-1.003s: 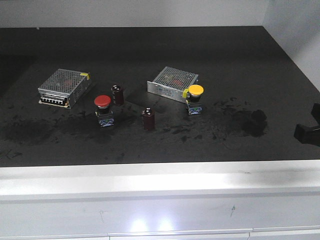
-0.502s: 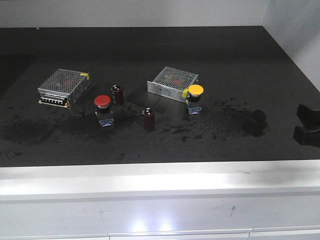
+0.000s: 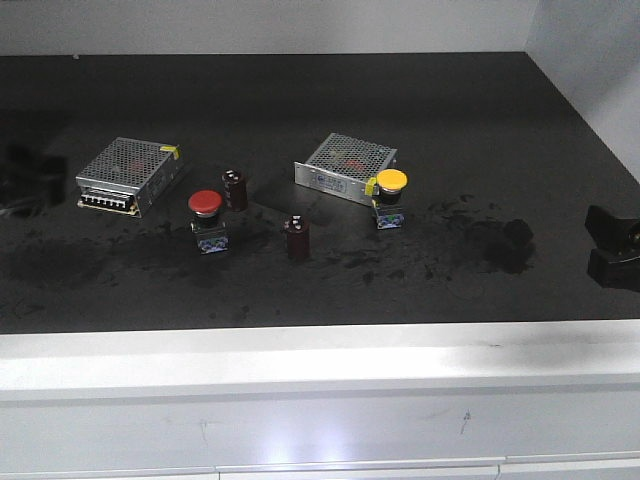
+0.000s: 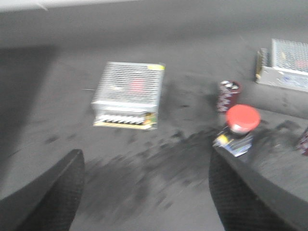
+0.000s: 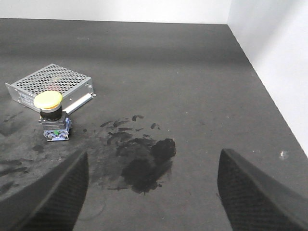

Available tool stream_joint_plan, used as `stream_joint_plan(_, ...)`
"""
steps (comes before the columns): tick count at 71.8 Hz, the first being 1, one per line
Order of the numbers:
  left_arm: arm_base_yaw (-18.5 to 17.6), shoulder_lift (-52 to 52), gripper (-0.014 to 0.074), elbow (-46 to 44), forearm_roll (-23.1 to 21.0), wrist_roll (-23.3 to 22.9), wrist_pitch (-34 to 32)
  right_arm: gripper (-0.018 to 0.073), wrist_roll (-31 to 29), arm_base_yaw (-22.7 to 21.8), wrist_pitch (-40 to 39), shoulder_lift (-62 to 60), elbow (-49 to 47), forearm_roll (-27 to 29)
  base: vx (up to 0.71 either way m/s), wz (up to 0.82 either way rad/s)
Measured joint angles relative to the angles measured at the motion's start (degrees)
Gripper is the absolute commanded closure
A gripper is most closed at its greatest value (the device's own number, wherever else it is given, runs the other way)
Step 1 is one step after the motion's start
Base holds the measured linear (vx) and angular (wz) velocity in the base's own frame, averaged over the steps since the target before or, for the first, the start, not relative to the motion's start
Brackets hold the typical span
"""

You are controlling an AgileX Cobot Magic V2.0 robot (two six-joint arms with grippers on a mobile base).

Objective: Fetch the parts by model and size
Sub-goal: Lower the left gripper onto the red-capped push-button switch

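At the far left, the left gripper [image 4: 144,161] is shown by its wrist camera with the two dark fingers [image 4: 53,192] spread wide, and only the black table top [image 3: 350,90] is seen between them. Ahead of it a silver perforated power supply box [image 3: 130,175] is laid flat. To the right of this box the red-capped switch [image 3: 205,215] is placed upright on its dark base, with a blue-white label at the foot, and a dark brown capacitor [image 3: 235,188] is standing just behind it. A second capacitor [image 3: 297,238] is standing near the middle of the table, apart from both switches. Further right a second power supply box [image 3: 345,168] is found, and the yellow-capped switch [image 3: 390,195] is set just in front of its right corner. A dark stain [image 3: 505,245] is seen on the surface beyond. At the right edge the right gripper [image 5: 149,161] is held wide open to the right of this stain, well apart from the yellow-capped switch
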Motion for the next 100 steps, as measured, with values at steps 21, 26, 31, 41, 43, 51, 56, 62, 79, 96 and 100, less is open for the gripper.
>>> stream_joint_plan(21, -6.1, 19.2, 0.0073, -21.2, -0.6, -0.8, 14.4, 0.0020, 0.0, 0.0, -0.1, 0.0, 0.0, 0.0, 0.00, 0.00)
stream_joint_plan(26, -7.1, 23.4, 0.0073, -26.0, -0.6, -1.7, 18.0, 0.0020, 0.0, 0.0, -0.2, 0.0, 0.0, 0.0, 0.00, 0.00)
stream_joint_plan(31, -8.0, 27.2, 0.0073, -30.4, -0.6, -2.4, 21.1, 0.0020, 0.0, 0.0, -0.2, 0.0, 0.0, 0.0, 0.00, 0.00)
stream_joint_plan(41, -9.7, 33.4, 0.0073, -37.9, -0.6, -4.3, 25.7, 0.0020, 0.0, 0.0, -0.2, 0.0, 0.0, 0.0, 0.00, 0.00)
stream_joint_plan(43, -10.1, 34.6, 0.0073, -38.8, -0.6, -4.8, 26.3, 0.0020, 0.0, 0.0, -0.2, 0.0, 0.0, 0.0, 0.00, 0.00)
stream_joint_plan(51, -11.1, 38.3, 0.0073, -43.2, -0.6, -6.2, 29.6, 0.0020, 0.0, 0.0, -0.2, 0.0, 0.0, 0.0, 0.00, 0.00)
stream_joint_plan(56, -11.5, 40.5, 0.0073, -45.3, -0.6, -6.7, 31.6, 0.0020, 0.0, 0.0, -0.2, 0.0, 0.0, 0.0, 0.00, 0.00)
stream_joint_plan(62, -11.8, 42.5, 0.0073, -47.2, -0.6, -6.9, 33.7, 0.0020, 0.0, 0.0, -0.2, 0.0, 0.0, 0.0, 0.00, 0.00)
stream_joint_plan(79, -11.9, 45.8, 0.0073, -48.7, -0.4, -8.1, 36.1, 0.0020, 0.0, 0.0, -0.2, 0.0, 0.0, 0.0, 0.00, 0.00)
stream_joint_plan(96, -11.9, 47.6, 0.0074, -48.7, -0.2, -10.5, 36.6, 0.0020, 0.0, 0.0, -0.2, 0.0, 0.0, 0.0, 0.00, 0.00)
stream_joint_plan(100, -11.9, 47.9, 0.0080, -48.7, -0.2, -10.9, 36.6, 0.0020, 0.0, 0.0, -0.2, 0.0, 0.0, 0.0, 0.00, 0.00)
